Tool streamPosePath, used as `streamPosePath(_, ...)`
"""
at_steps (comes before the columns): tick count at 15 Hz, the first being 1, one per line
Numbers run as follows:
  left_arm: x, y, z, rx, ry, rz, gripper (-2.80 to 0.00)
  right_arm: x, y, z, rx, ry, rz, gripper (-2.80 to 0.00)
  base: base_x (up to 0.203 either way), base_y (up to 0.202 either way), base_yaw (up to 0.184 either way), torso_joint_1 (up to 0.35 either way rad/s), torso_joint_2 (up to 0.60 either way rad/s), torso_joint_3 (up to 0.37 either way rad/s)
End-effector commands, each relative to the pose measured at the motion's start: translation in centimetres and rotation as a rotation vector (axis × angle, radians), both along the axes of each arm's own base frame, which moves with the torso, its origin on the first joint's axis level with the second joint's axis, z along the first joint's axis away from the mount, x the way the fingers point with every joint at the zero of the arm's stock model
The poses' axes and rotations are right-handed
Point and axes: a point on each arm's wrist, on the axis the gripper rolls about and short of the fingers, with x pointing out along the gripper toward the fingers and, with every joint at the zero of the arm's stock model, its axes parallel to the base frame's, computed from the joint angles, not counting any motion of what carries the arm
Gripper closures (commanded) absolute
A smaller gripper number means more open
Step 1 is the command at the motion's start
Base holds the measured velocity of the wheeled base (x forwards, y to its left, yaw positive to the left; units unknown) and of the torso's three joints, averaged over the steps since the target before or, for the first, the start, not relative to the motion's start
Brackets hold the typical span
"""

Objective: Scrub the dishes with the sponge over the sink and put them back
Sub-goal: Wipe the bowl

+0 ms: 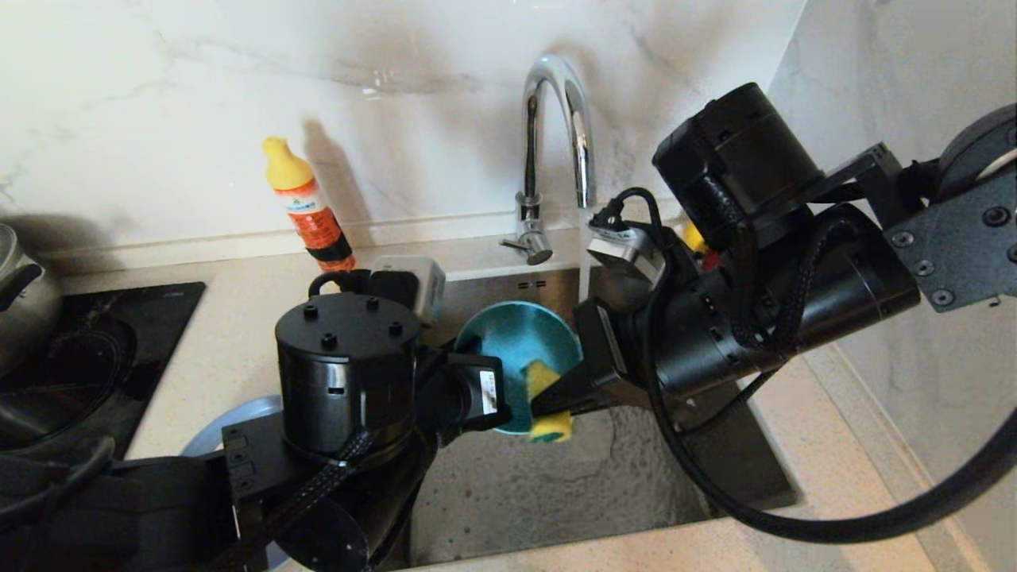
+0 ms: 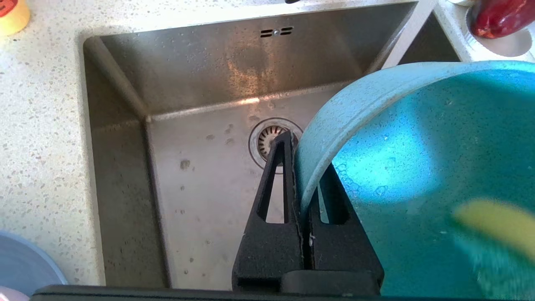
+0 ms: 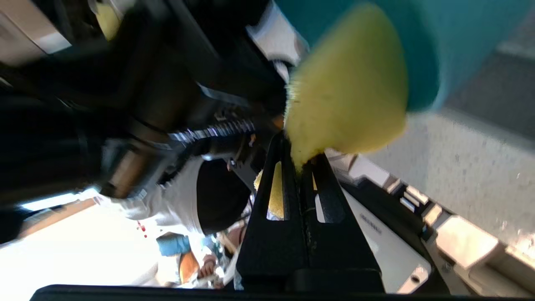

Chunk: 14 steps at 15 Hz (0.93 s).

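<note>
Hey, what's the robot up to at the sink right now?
It is washing a dish. The left gripper is shut on the rim of the teal bowl, holding it tilted over the sink. The right gripper is shut on the sponge and presses it against the bowl's inside near the lower edge. The blue-grey plate lies on the counter to the left of the sink, and a thin stream of water seems to run from the tap.

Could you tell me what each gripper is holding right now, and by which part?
The left gripper pinches the teal bowl by its rim over the sink; the right gripper clamps the yellow sponge by one edge.
</note>
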Motion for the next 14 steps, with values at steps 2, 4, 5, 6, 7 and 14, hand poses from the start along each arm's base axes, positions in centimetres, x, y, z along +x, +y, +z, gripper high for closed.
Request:
streamPosePath(2, -0.1, 0.0, -0.2, 0.000, 0.002, 0.003, 0.00, 0.5, 0.3, 0.7, 0.022, -0.016, -0.004, 0.00, 0.000, 0.000, 0.000, 0.000, 0.00, 0.000)
streamPosePath(4, -0.1, 0.0, -0.5, -0.009, -0.008, 0.001, 0.00, 0.8, 0.7, 0.5, 0.020, -0.013, -0.001, 0.00, 0.000, 0.000, 0.000, 0.000, 0.00, 0.000)
streamPosePath(5, 0.0, 0.0, -0.5, -0.012, -0.021, -0.002, 0.00, 1.0, 1.0, 0.1, 0.013, -0.006, 0.001, 0.00, 0.000, 0.000, 0.000, 0.000, 0.00, 0.000)
streamPosePath(6, 0.0, 0.0, -0.5, -0.005, -0.027, -0.004, 0.00, 1.2, 1.4, -0.2, 0.007, -0.001, 0.007, 0.00, 0.000, 0.000, 0.000, 0.000, 0.00, 0.000)
streamPosePath(7, -0.1, 0.0, -0.4, -0.008, -0.029, -0.003, 0.00, 1.2, 1.8, -0.1, 0.010, -0.004, 0.014, 0.00, 0.000, 0.000, 0.000, 0.000, 0.00, 0.000)
streamPosePath(14, -0.2, 0.2, -0.2, -0.012, -0.031, -0.002, 0.00, 1.3, 0.8, 1.5, 0.033, -0.033, -0.008, 0.00, 0.000, 0.000, 0.000, 0.000, 0.00, 0.000)
